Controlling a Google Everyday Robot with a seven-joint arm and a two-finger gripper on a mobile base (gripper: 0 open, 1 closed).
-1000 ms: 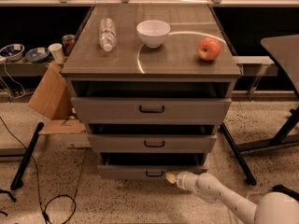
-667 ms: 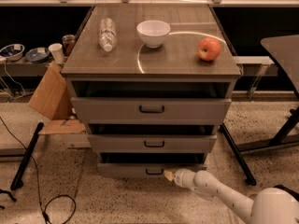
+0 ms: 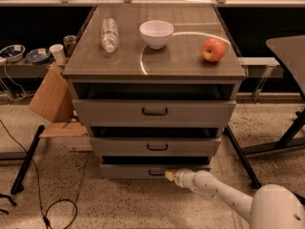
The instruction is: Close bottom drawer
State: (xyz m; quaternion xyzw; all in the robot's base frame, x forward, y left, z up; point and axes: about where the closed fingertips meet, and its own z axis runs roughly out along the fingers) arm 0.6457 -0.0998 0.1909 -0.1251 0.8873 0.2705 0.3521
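Bottom drawer [image 3: 128, 171], low flat grey front, small black handle [image 3: 156, 172], sits slightly pulled out at lower centre. Tan-tipped gripper [image 3: 169, 175] touches its front beside the handle; it is shut.

**Robotics laboratory or workshop.** A grey three-drawer cabinet [image 3: 105, 112] stands on a speckled hard floor [image 3: 119, 205]. Loose black cables [image 3: 60, 201], folded cardboard [image 3: 50, 97] and a low shelf [image 3: 24, 69] of bowls and cups lie at its left, and a dark desk [image 3: 286, 49] stands at its right. The robot's claw [image 3: 169, 175] is at the front of the bottom drawer [image 3: 126, 171], beside its handle.
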